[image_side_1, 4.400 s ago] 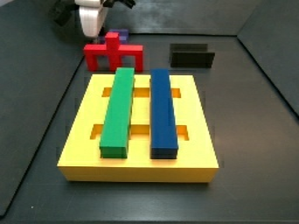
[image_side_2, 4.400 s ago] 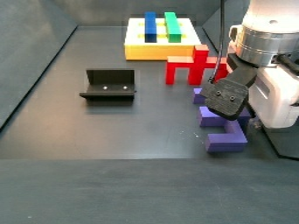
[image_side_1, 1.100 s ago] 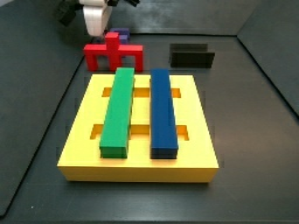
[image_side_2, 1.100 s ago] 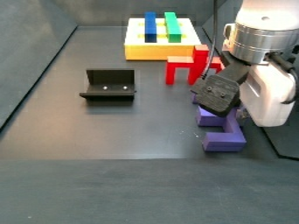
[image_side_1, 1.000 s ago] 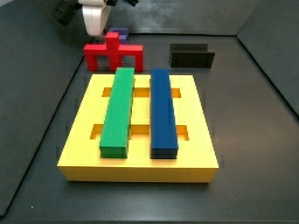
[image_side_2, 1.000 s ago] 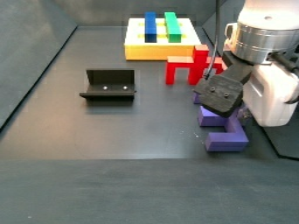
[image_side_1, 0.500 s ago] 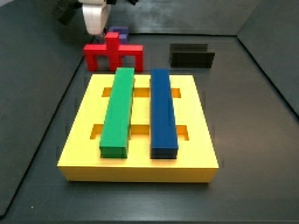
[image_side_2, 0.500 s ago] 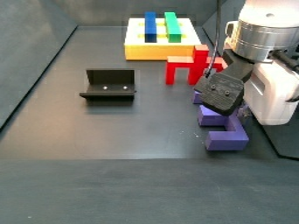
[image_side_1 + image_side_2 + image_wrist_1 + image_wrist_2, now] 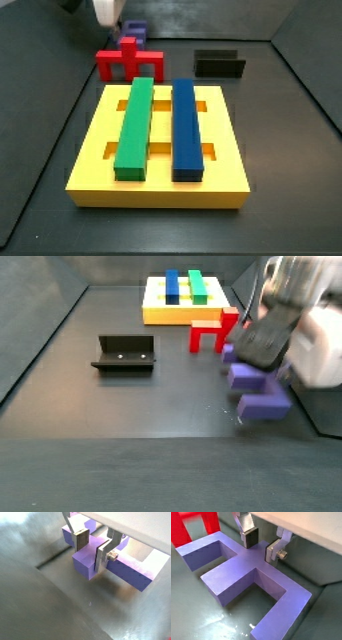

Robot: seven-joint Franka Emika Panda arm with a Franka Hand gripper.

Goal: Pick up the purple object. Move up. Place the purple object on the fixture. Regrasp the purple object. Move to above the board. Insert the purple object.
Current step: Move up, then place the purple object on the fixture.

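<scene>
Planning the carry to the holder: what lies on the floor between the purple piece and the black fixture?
Nothing: in a side view the floor between the purple object, held in the tool, and the fixture is bare.

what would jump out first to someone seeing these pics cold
Probably the yellow board, the biggest thing in view, carrying a green bar and a blue bar side by side. Next, the gripper with its jaws around the central post of the purple object, beside the red piece. The black fixture stands apart.
</scene>
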